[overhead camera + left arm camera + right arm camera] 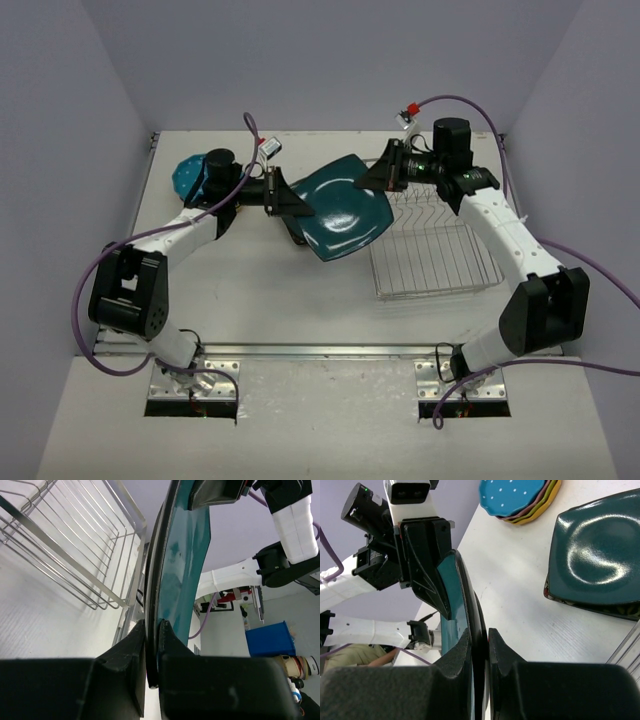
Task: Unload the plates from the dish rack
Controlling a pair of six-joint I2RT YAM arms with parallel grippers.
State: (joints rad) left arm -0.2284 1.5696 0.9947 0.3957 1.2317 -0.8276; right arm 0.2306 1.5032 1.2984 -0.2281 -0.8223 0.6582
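A dark teal rounded-square plate (345, 205) hangs in the air over the table's middle, held by both arms. My left gripper (290, 197) is shut on its left rim, and my right gripper (380, 175) is shut on its far right rim. In the left wrist view the plate (180, 565) stands edge-on between my left gripper's (152, 627) jaws. The right wrist view shows the same plate (452, 600) pinched in my right gripper (480, 635). The silver wire dish rack (435, 250) lies to the right with bare dividers.
A second dark teal plate (595, 555) lies on a black floral one on the table, mostly hidden under the held plate in the top view. A stack of scalloped dotted plates (520, 500), blue on top, sits at the far left (185, 175).
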